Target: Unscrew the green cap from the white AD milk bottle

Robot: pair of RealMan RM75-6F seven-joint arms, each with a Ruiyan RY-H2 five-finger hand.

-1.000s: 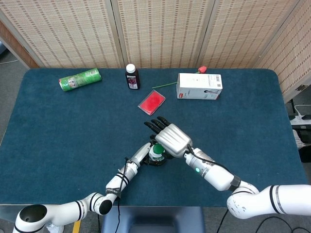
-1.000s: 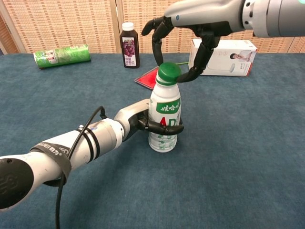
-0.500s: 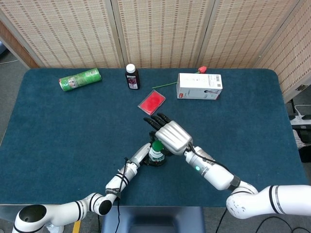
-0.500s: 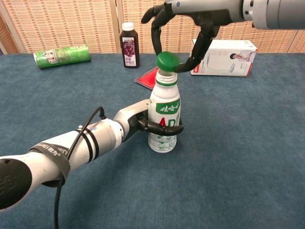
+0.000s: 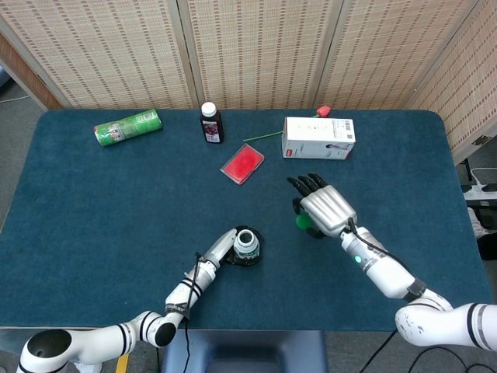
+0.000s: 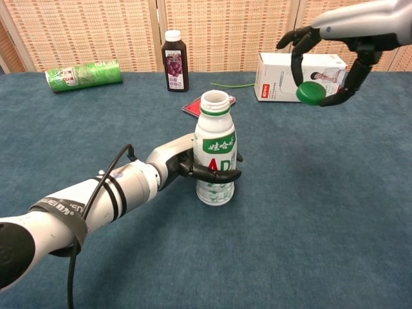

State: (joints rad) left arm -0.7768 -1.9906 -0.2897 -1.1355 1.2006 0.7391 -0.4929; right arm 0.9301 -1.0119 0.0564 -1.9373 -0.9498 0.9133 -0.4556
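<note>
The white AD milk bottle (image 6: pixel 215 158) stands upright on the blue table, its mouth uncovered (image 5: pixel 246 239). My left hand (image 6: pixel 193 164) grips the bottle's body from its left side, fingers wrapped over the label. The green cap (image 6: pixel 311 92) is off the bottle, pinched by my right hand (image 6: pixel 328 61), which hovers above the table well right of the bottle. In the head view the cap (image 5: pixel 303 221) peeks out under the right hand (image 5: pixel 322 206). My left hand (image 5: pixel 225 247) lies just left of the bottle there.
A white carton (image 5: pixel 318 138) lies at the back right, near the right hand. A red packet (image 5: pixel 242 163), a dark juice bottle (image 5: pixel 210 123) and a green can on its side (image 5: pixel 127 127) sit further back.
The right hand lifted the green cap off the bottle and carried it to the right. The bottle's mouth now stands uncovered. The left hand kept its hold.
</note>
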